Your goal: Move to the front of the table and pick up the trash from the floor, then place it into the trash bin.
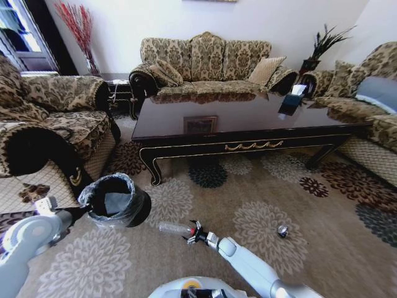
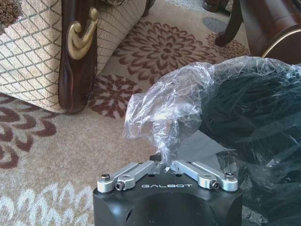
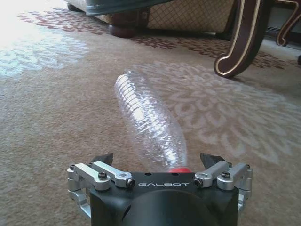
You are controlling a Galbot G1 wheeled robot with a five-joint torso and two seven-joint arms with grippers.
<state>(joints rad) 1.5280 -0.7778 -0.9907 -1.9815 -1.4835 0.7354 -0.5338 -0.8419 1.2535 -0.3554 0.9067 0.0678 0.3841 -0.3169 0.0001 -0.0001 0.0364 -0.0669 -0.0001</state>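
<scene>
Beige floral-medallion floor (image 1: 310,248); dark glossy table (image 1: 248,118); black trash bin (image 1: 115,198); clear bottle (image 3: 148,122), red cap.

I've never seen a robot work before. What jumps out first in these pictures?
The right pincer sits low over the flowered carpet with its fingers spread around the red-capped end of a clear plastic bottle lying there. To the robot's left, the left pincer pinches the crinkled plastic liner of the black trash bin, beside the armchair. Behind both stretches the glossy dark coffee table.
</scene>
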